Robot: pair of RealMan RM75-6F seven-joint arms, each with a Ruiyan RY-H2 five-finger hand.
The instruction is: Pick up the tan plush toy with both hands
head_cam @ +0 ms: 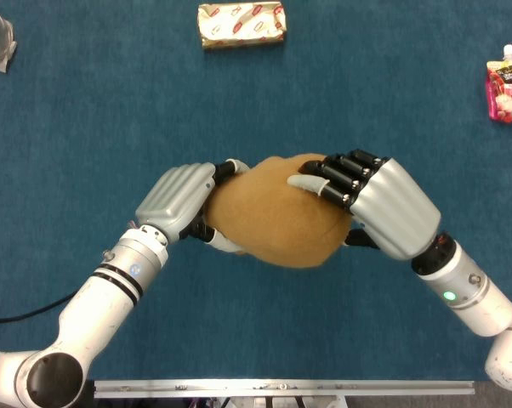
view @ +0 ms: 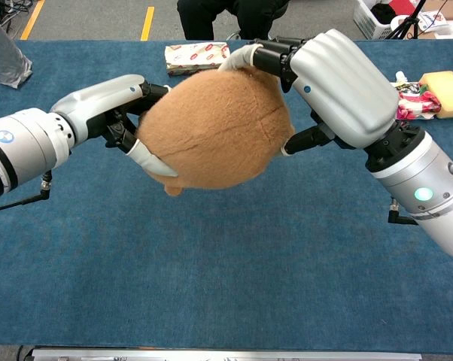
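The tan plush toy (head_cam: 273, 217) (view: 211, 128), a round fuzzy ball, hangs above the blue table (head_cam: 341, 76) between both hands. My left hand (head_cam: 178, 199) (view: 110, 105) presses its left side, with fingers curled under and behind it. On the other side my right hand (head_cam: 384, 204) (view: 339, 79) grips it, black fingers (head_cam: 341, 168) curled over the top and the thumb against its near side. The toy's underside casts a shadow on the table in the chest view, so it is off the surface.
A gold-and-red wrapped pack (head_cam: 241, 23) (view: 196, 54) lies at the back centre. A pink drink pouch (head_cam: 508, 85) sits at the far right, near a yellow sponge (view: 442, 84). A clear plastic bag (view: 4, 56) stands at the back left. The metal table edge (head_cam: 281, 388) runs along the front.
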